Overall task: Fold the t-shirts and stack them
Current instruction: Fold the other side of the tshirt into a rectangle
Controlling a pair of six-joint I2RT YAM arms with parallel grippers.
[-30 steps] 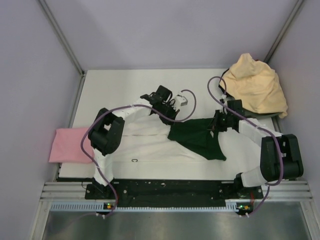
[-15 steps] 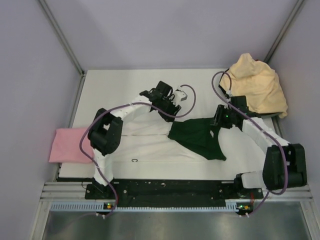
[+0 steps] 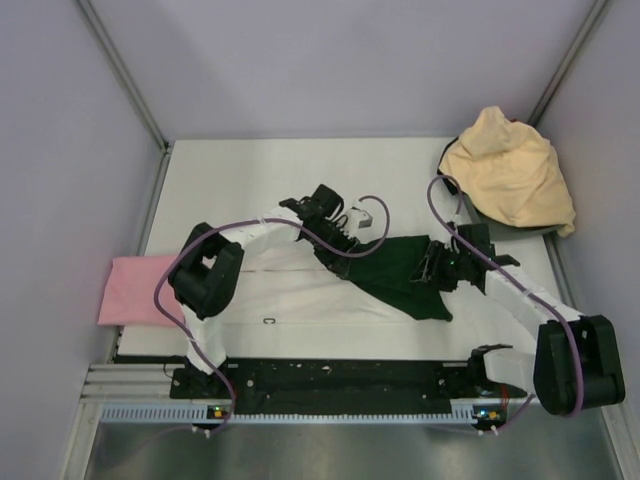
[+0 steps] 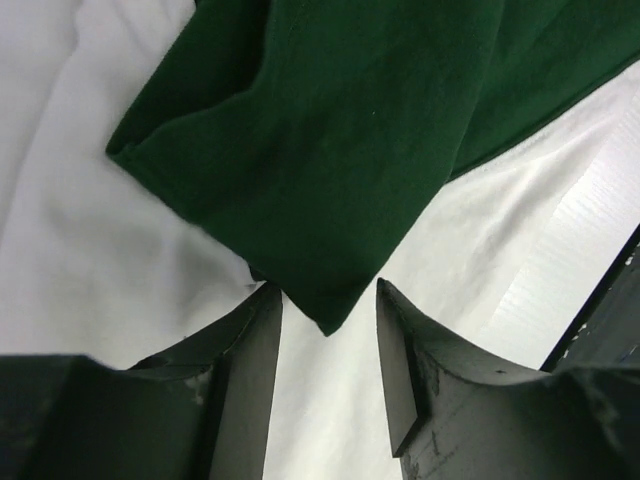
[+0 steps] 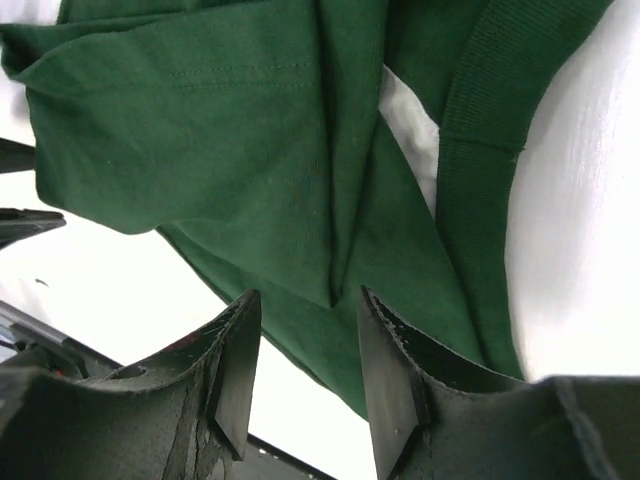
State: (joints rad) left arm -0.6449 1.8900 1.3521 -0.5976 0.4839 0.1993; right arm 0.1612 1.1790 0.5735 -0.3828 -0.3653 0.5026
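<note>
On the middle of the table (image 3: 250,170) lies a dark green cloth (image 3: 400,272), crumpled and partly folded over itself. It rests on the right end of a white t-shirt (image 3: 290,290) that is spread flat toward the left.

The left gripper (image 4: 328,365) is at the far left edge of the green cloth. In the left wrist view one corner of the cloth points into the gap between the two fingers (image 4: 250,380). The jaws stand apart and do not pinch the cloth.

The right gripper (image 5: 303,370) is at the right side of the same cloth, just above its folds and its ribbed collar. Its jaws are also parted, with nothing clamped between them.

The left arm rises from its base, bends sharply at the elbow, and its forearm reaches to the right toward the centre. The right arm bends near the right edge of the table, and its forearm stretches to the left and a little away from the base.

A pink t-shirt (image 3: 135,290) lies folded at the left edge, well apart from both grippers. A pale yellow-tan t-shirt (image 3: 510,175) lies heaped in the far right corner.
</note>
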